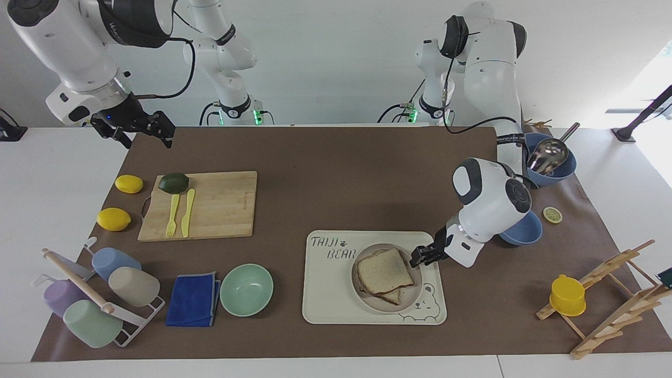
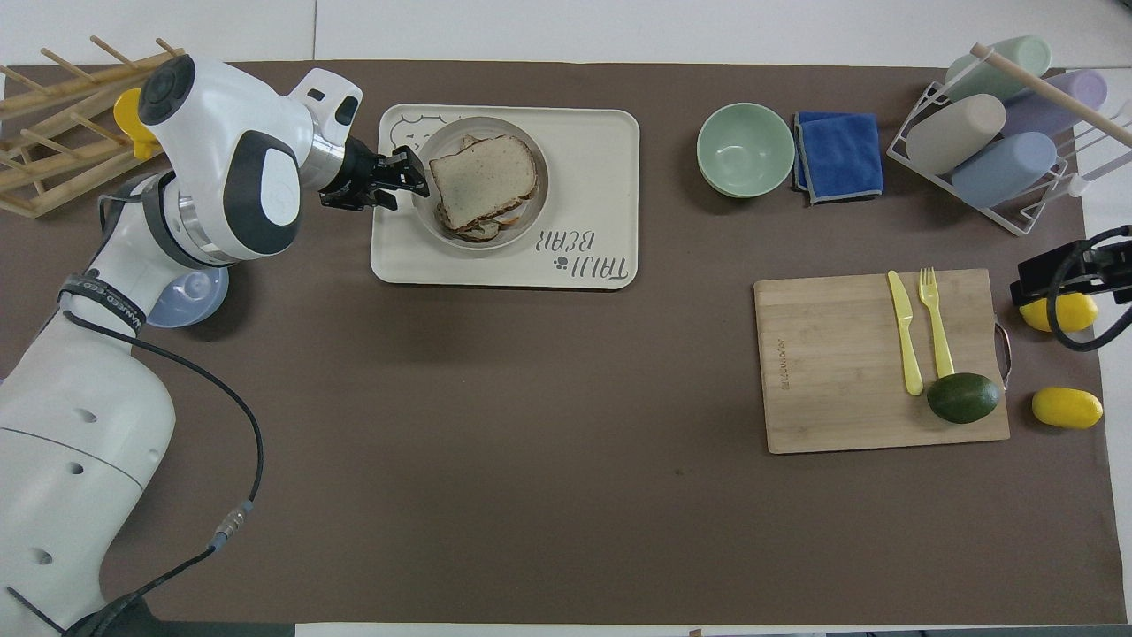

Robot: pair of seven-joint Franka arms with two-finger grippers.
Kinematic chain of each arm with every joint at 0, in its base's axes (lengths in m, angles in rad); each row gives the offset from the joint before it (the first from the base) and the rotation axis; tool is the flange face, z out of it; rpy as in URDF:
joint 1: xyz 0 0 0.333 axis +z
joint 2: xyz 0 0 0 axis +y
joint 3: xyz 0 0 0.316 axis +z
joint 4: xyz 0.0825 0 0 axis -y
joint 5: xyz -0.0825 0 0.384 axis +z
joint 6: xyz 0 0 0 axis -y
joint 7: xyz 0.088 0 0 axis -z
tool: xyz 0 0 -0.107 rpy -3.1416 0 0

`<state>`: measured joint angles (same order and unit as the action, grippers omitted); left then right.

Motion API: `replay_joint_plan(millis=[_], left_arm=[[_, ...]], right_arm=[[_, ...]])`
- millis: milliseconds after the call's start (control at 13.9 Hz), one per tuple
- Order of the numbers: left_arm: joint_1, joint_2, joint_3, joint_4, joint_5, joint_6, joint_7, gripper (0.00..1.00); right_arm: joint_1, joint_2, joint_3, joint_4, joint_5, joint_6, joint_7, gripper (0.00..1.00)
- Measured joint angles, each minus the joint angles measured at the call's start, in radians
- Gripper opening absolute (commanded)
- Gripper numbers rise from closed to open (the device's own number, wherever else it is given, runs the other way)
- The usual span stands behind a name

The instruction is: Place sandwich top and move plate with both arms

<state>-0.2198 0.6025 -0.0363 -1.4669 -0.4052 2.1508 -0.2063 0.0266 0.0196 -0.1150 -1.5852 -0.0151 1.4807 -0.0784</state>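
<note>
Left arm: reaching from its base, forearm angling down, wrist steeply down, pointing at plate (image 1: 386, 307).
Left gripper (image 1: 418, 258): sitting at plate rim, over tray (image 1: 325, 294) edge; finger gap – about half open, nothing seen gripped.
Right arm: waiting, raised.
Right gripper (image 1: 140, 129): hanging open, empty, well apart from plate.
Sandwich top (image 1: 384, 271): lying on stack in plate.
Plate: resting on tray.

Tan brown-crusted sandwich top (image 1: 385, 271), grey-beige plate (image 1: 415, 297), bear-printed cream tray (image 1: 325, 294).
</note>
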Motion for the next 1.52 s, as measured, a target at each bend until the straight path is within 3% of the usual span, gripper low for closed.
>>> replay_joint_plan(millis=[144, 361, 794, 1227, 1515], left_arm=[[0.003, -0.057, 0.034, 0.003, 0.019, -0.045, 0.0, 1.0], [0.007, -0.187, 0.097, 0.005, 0.162, -0.198, 0.002, 1.0], [0.04, -0.43, 0.111, -0.013, 0.287, -0.465, 0.011, 1.0], [0.045, -0.617, 0.108, -0.237, 0.315, -0.479, 0.063, 1.0], [0.108, -0.67, 0.025, -0.354, 0.315, -0.404, 0.071, 1.0]], right_arm=[[0.0, 0.0, 0.0, 0.0, 0.0, 0.0, 0.0, 1.0], [0.0, 0.0, 0.0, 0.0, 0.0, 0.0, 0.0, 1.0], [0.0, 0.0, 0.0, 0.0, 0.0, 0.0, 0.0, 1.0], [0.0, 0.0, 0.0, 0.0, 0.0, 0.0, 0.0, 1.0], [0.0, 0.0, 0.0, 0.0, 0.0, 0.0, 0.0, 1.0]])
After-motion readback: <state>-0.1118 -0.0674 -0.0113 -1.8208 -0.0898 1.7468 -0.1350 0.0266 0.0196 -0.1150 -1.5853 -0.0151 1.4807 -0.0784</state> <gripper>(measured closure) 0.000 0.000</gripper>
